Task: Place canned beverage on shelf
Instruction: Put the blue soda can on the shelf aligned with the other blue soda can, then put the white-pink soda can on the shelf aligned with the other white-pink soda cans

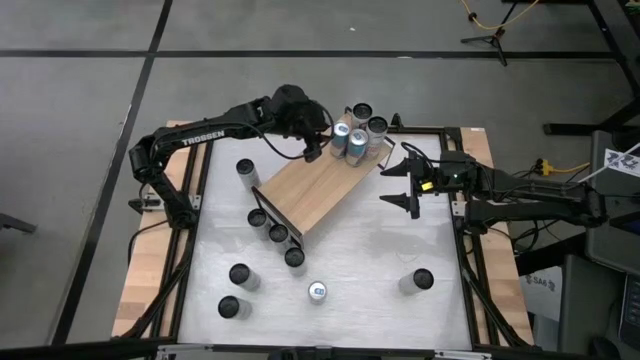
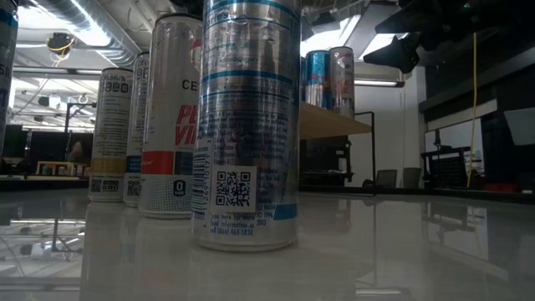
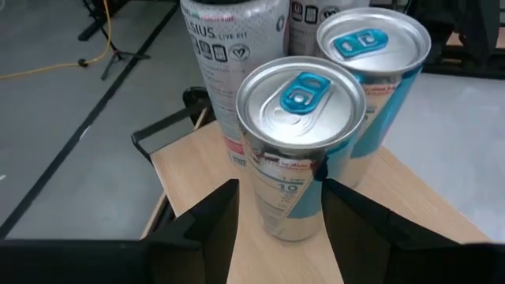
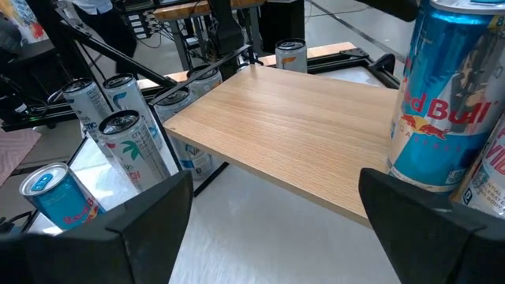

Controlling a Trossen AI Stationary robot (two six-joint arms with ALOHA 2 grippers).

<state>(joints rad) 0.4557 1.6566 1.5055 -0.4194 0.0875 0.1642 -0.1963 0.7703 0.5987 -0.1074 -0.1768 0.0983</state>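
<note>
A can (image 3: 296, 146) with a blue tab is seen between the two fingers of the left hand (image 3: 280, 225), in the middle of the left wrist picture. The can is stood upright on the shelf (image 1: 320, 190), among other cans (image 1: 366, 122) at the shelf's far end, just above the middle of the high picture. The left hand (image 1: 318, 148) is placed at that end too. Its fingers are partly closed at the can. Whether the sides are touched at all cannot be told for sure.

The step in hand is judged to be the pushing of the can further in toward the other cans: the can is already set down on the wood. For the next move, the left hand needs to be pulled back and lifted without the can being bumped. Care is needed, since a second blue-tab can (image 3: 375, 55) is stood just beside it and could be knocked.

The right hand (image 1: 408, 188) is held open and empty near the right edge of the shelf, at the middle right of the high picture.

More cans (image 1: 240, 275) are left on the white table (image 1: 370, 255), in the lower half of the high picture, so more trips are likely needed.
</note>
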